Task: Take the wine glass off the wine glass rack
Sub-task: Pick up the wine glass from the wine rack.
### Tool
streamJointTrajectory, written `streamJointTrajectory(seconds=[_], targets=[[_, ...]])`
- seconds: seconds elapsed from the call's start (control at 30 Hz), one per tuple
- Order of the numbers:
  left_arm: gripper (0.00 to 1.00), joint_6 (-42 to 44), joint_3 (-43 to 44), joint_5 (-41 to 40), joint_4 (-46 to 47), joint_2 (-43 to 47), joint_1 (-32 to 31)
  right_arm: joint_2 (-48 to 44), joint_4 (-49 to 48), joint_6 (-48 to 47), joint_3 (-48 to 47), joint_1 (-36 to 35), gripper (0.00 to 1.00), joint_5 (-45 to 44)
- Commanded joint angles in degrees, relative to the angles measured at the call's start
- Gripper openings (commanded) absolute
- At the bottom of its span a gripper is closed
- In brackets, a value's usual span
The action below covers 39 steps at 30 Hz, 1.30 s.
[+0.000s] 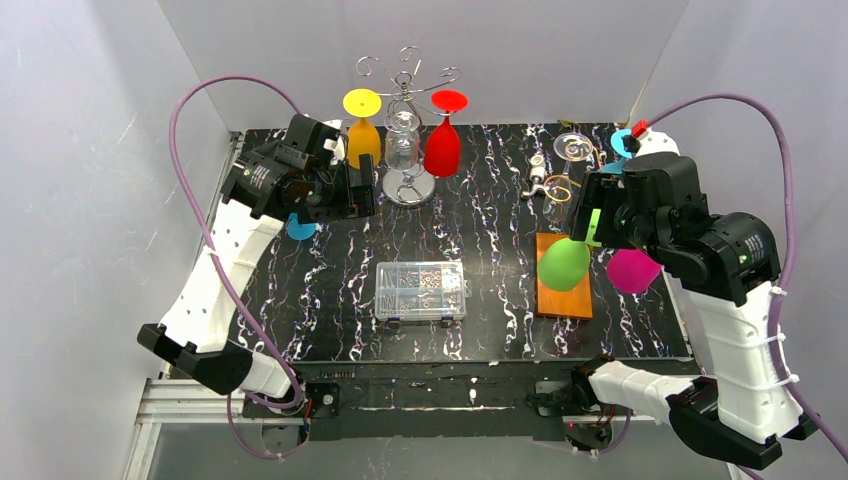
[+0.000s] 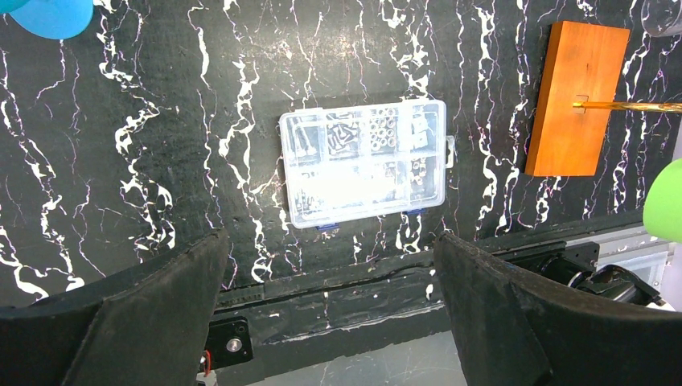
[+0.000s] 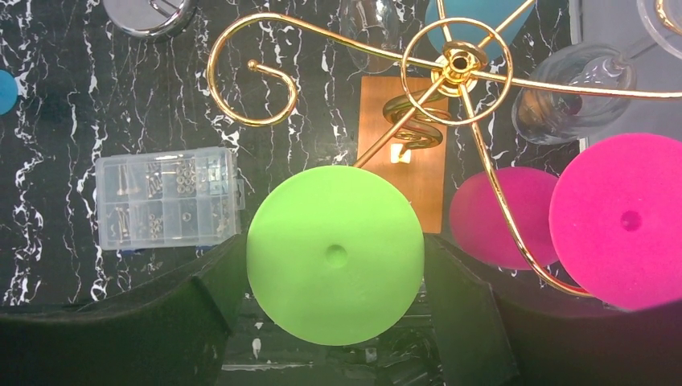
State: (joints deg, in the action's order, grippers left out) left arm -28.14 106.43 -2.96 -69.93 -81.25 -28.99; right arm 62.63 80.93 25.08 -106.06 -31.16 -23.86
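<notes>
Right gripper [image 3: 335, 256] hangs above the green wine glass [image 3: 322, 217], fingers to either side of it and just below its foot. That foot hides any contact, so grip or no grip: can't tell. Green glass is upside down on the gold rack [image 3: 458, 60], directly under the wrist, over the wooden base [image 3: 371, 104]. Pink glass [image 3: 627, 221] hangs just beside the right finger on the same rack, and the clear glass [image 3: 575, 92] is beyond that. Parts box [image 3: 165, 201] is off past the left finger. Left gripper [image 2: 330, 240] is released, jaws wide with nothing between them, parts box on the table below and ahead. Blue glass [image 2: 48, 12] sits at the far corner of its view. Silver rack [image 1: 405, 90] with a yellow glass [image 1: 363, 130] and a red glass [image 1: 445, 135] stands near the left gripper.
</notes>
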Motion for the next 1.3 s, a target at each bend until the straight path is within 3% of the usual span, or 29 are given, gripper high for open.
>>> streamJointTrajectory(seconds=[0.0,0.47,1.27], targets=[[0.99,-0.1,1.1,-1.0,-1.3,0.5,-0.3,0.8,-3.3,-0.4,-2.7,-0.1,0.55,-1.7],[0.99,0.4,1.6,-1.1,-1.2,0.0,-0.3,2.7,-4.6,-0.1,-3.1,-0.1,0.56,-9.8],[0.99,0.1,2.2,0.2,-0.9,-1.3,-0.6,-1.2,0.2,0.1,-3.2,-0.1,0.56,-12.7]])
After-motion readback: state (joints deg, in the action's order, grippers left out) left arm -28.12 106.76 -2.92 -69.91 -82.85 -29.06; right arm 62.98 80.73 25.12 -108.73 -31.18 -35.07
